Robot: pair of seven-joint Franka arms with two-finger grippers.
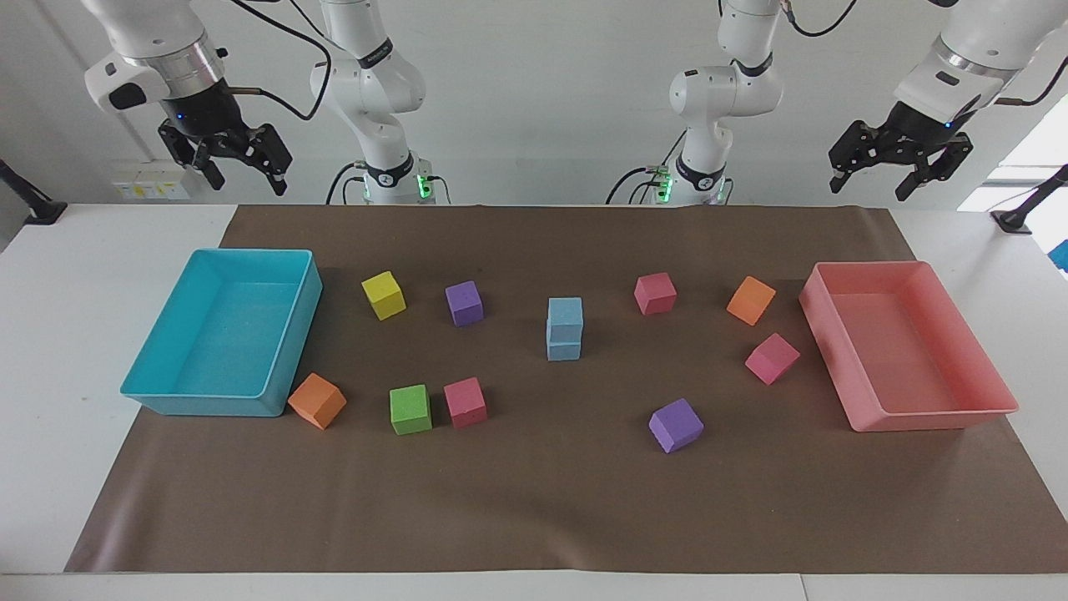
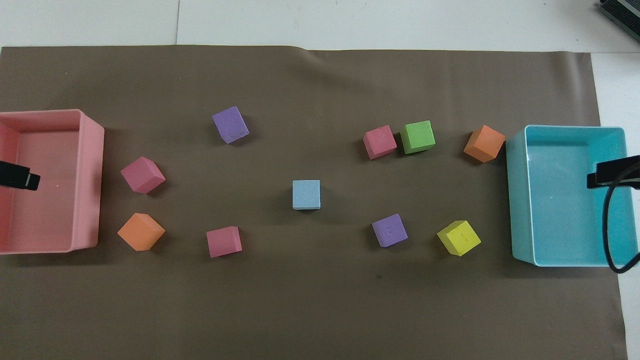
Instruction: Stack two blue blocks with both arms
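The two blue blocks stand stacked in the middle of the brown mat, the upper one [image 1: 565, 313] squarely on the lower one [image 1: 564, 350]. In the overhead view only the upper block [image 2: 306, 194] shows. My right gripper [image 1: 245, 179] hangs open and empty, high over the turquoise tray; its tip shows in the overhead view [image 2: 613, 172]. My left gripper [image 1: 869, 187] hangs open and empty, high over the pink tray; its tip shows in the overhead view [image 2: 20, 178]. Neither gripper touches the blocks.
A turquoise tray [image 1: 200, 406] lies at the right arm's end and a pink tray [image 1: 926, 414] at the left arm's end. Scattered around the stack are a yellow cube [image 1: 383, 295], a green cube [image 1: 410, 409], two purple, two orange and three pink cubes.
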